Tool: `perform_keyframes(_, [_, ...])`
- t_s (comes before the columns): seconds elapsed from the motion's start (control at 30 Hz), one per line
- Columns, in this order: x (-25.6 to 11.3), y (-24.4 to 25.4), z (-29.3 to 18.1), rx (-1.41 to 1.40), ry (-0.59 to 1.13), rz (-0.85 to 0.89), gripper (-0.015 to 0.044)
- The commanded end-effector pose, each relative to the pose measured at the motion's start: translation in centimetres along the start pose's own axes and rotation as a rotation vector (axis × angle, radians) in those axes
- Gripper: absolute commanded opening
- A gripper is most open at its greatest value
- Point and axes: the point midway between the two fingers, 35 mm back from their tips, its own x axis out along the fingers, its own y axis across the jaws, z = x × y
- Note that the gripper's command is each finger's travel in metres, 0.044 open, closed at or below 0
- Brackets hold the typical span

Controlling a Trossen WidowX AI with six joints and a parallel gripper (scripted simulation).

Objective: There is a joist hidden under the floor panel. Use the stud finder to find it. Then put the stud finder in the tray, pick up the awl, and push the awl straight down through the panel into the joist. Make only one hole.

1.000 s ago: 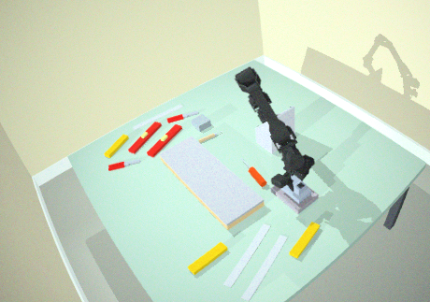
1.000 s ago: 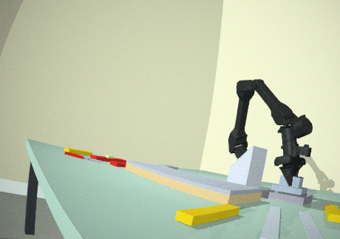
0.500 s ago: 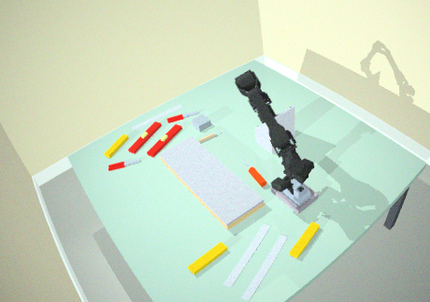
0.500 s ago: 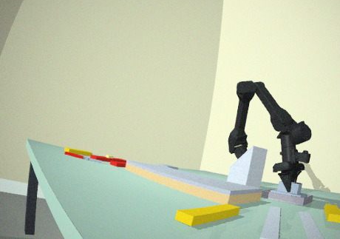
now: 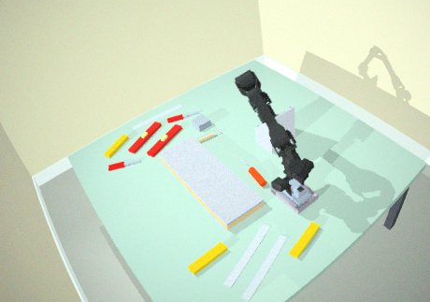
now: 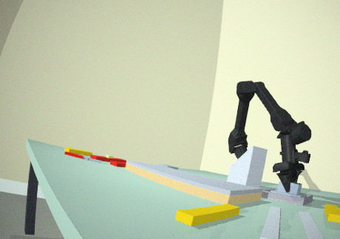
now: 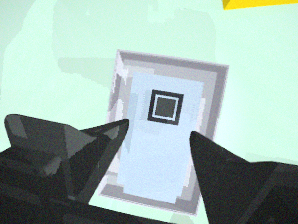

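Note:
The light blue stud finder lies in the shallow grey tray, its dark square window up. My gripper is open, pointing down over the tray, with one finger on each side of the stud finder; both fingertips are right at its sides in the wrist view. An orange-handled tool with a thin shaft lies on the table between tray and panel. The floor panel is a grey slab with a tan edge. The joist is hidden.
A white upright block stands beside the arm. Yellow bars and white strips lie near the panel's near end. Red levels, red-handled tools, a tan-handled tool and a grey block lie beyond its far end.

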Motion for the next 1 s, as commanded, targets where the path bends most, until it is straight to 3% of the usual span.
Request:
perform_keyframes(0.0, [-1.5,-0.2,0.7,0.002,-0.006,-0.002,0.0394])
perform_keyframes(0.07, [-3.5,-0.2,1.4,0.002,-0.007,-0.001,0.044])
perform_keyframes(0.2, [-8.9,0.1,2.7,0.001,-0.007,0.0,0.044])
perform_keyframes(0.4, [-9.2,-2.3,1.6,0.06,-0.026,-0.014,0.044])
perform_keyframes(0.7, [-13.7,-14.0,-9.3,0.473,-0.065,-0.053,0.044])
perform_keyframes(0.97, [-15.4,-19.3,-23.5,0.877,-0.032,-0.095,0.044])
